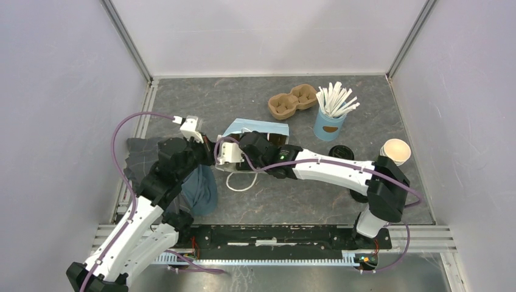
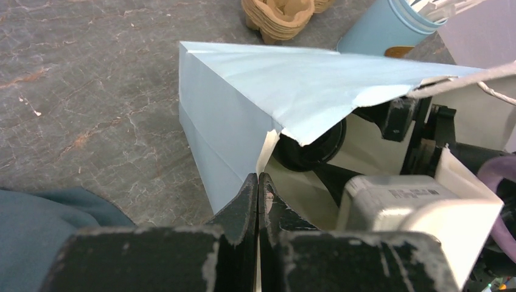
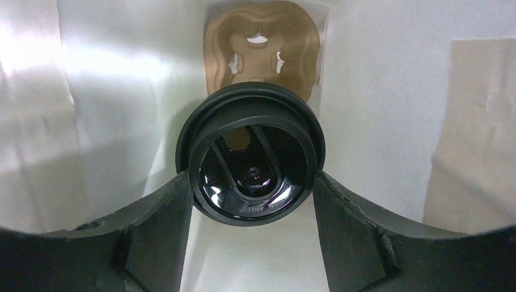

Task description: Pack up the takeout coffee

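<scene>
**Q:** Bag status?
**A:** On the grey surface (image 1: 213, 97), the blue bag (image 2: 243, 91) is standing upright.

**Q:** End effectors?
**A:** My left end effector (image 2: 258, 188) is pinching the bag's rim, fingers together on the paper. My right end effector (image 3: 251, 185) is reaching inside, clamping the takeout coffee (image 2: 307, 149).

**Q:** Coffee location?
**A:** It is sitting inside the bag, black lid (image 3: 252, 161) facing the mouth.

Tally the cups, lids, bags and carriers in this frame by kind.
Cups: 3 (takeout coffee, lidless cup, light-blue stick cup)
Black lids: 3 (coffee's lid, two separate lids)
Blue bag: 1
Cardboard carrier: 1 (brown shape inside bag unclear, uncounted)
Total: 8
</scene>
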